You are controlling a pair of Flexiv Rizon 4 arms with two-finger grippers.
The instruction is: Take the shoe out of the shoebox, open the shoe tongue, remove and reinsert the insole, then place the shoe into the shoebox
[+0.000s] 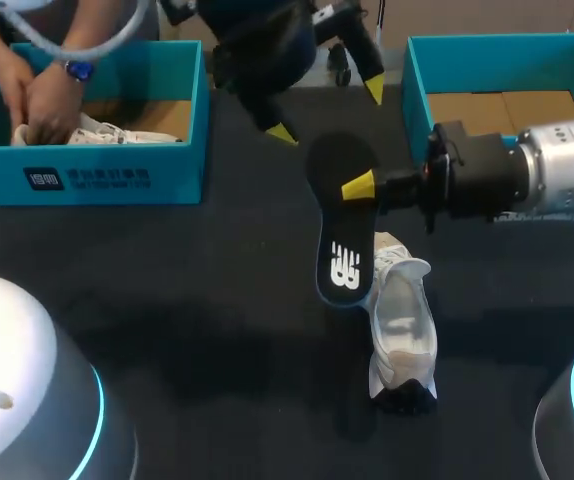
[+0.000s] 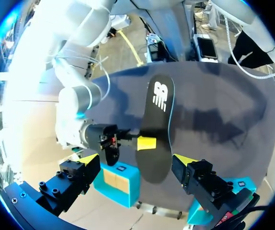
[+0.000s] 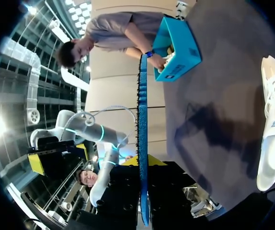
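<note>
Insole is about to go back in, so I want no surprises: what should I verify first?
1. Insole gripped by right gripper: ok.
2. Shoe upright on table: ok.
3. Left gripper open and empty: ok.
4. Its mouth wide enough for the insole: cannot tell.
5. Nobody over the table: not ok, a person's hands are in the left shoebox.

Overhead light; harsh glare on right arm [image 2: 75,98]; soft shadows across dark table [image 1: 217,300].
</note>
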